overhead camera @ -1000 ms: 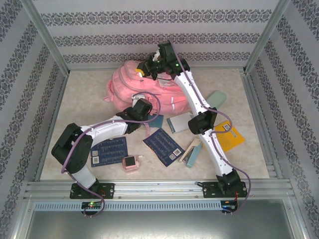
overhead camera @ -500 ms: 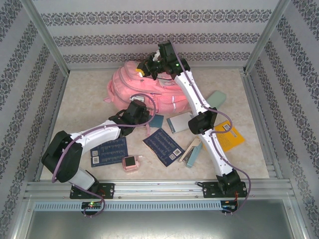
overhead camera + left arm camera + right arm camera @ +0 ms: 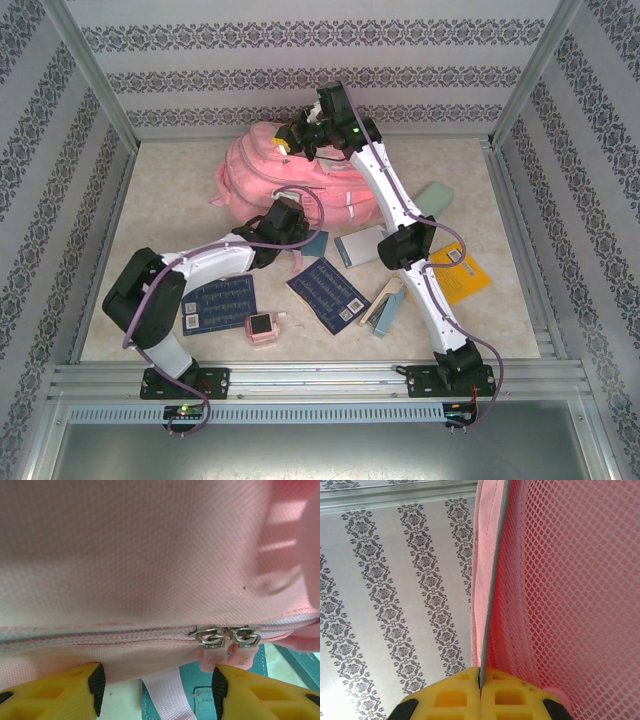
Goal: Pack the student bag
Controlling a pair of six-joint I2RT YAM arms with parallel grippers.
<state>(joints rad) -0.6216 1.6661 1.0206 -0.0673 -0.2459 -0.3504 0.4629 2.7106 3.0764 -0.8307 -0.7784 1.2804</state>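
The student bag (image 3: 280, 172), a big pink backpack, lies at the back of the table. My left gripper (image 3: 284, 218) is at its near edge. In the left wrist view the left gripper (image 3: 157, 686) stands open under a closed zipper (image 3: 100, 636). Two metal sliders (image 3: 212, 638) sit side by side, and their pink pull tabs (image 3: 207, 661) hang right at the tip of the right finger (image 3: 235, 685). A pale strap (image 3: 167, 692) runs between the fingers. My right gripper (image 3: 292, 140) is at the bag's far top, and in the wrist view the right gripper (image 3: 480, 672) is shut on the bag's grey-trimmed edge (image 3: 492, 580) beside pink mesh (image 3: 570, 590).
Near the bag lie a teal notebook (image 3: 316, 243), a grey booklet (image 3: 357, 248), two dark blue sheets (image 3: 328, 293) (image 3: 218, 303), a small pink square gadget (image 3: 263, 327), a yellow book (image 3: 462, 276) and a teal pad (image 3: 435, 197). Patterned walls (image 3: 300, 80) and metal rails enclose the table.
The left arm's elbow swung out left and came back, its gripper staying at the bag's near edge with jaws spread wider. The right arm has not moved.
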